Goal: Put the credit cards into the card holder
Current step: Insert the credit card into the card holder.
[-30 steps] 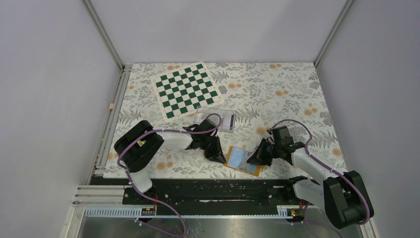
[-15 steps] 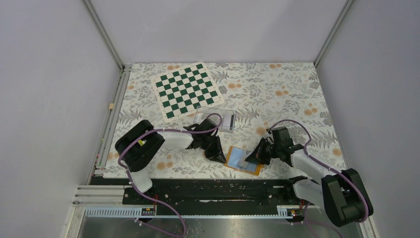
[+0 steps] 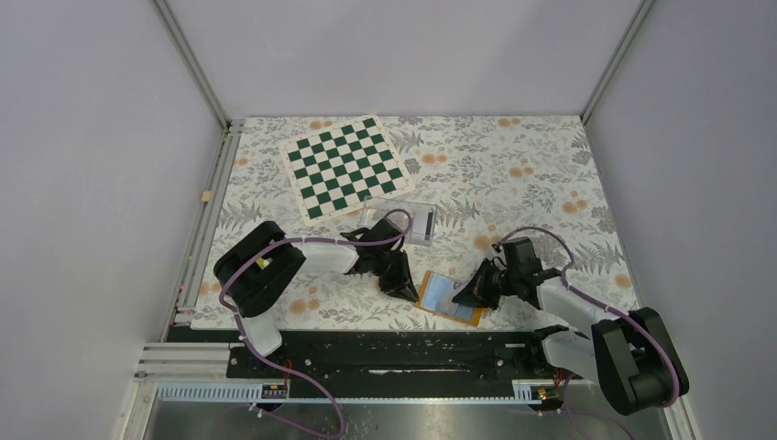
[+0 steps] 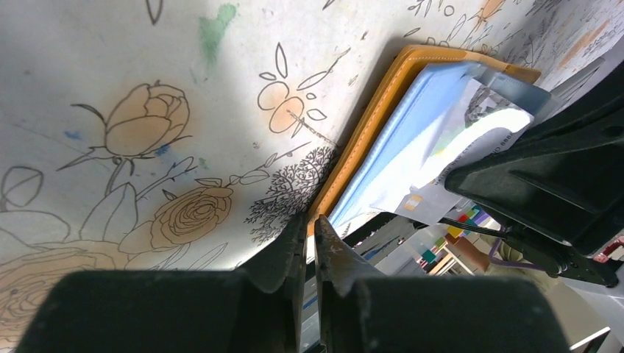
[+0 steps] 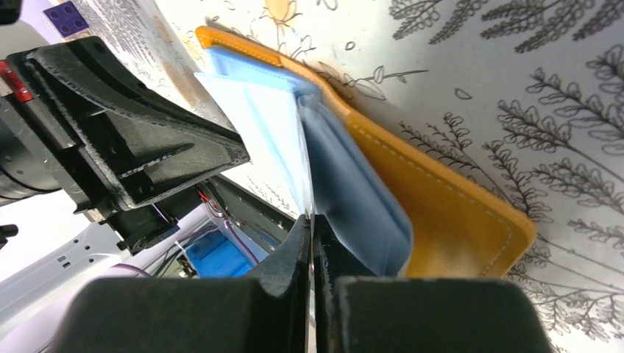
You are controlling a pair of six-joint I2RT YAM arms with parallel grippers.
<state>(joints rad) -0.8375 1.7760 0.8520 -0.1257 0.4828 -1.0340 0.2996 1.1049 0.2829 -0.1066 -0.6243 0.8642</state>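
The card holder lies open near the table's front edge, orange outside and light blue inside. My left gripper is at its left edge. In the left wrist view the jaws are closed on the orange rim. My right gripper comes in from the right, shut on a pale credit card. In the right wrist view that card is thin and edge-on between the jaws, and it leans against the blue pocket. Other cards show in the clear plastic box.
A green and white chessboard lies at the back left. A clear plastic box stands just behind my left wrist. The black base rail runs along the near edge, and grey walls close in both sides.
My right gripper has shifted slightly left over the open holder with the card in it. The left gripper has stayed at the holder's edge.
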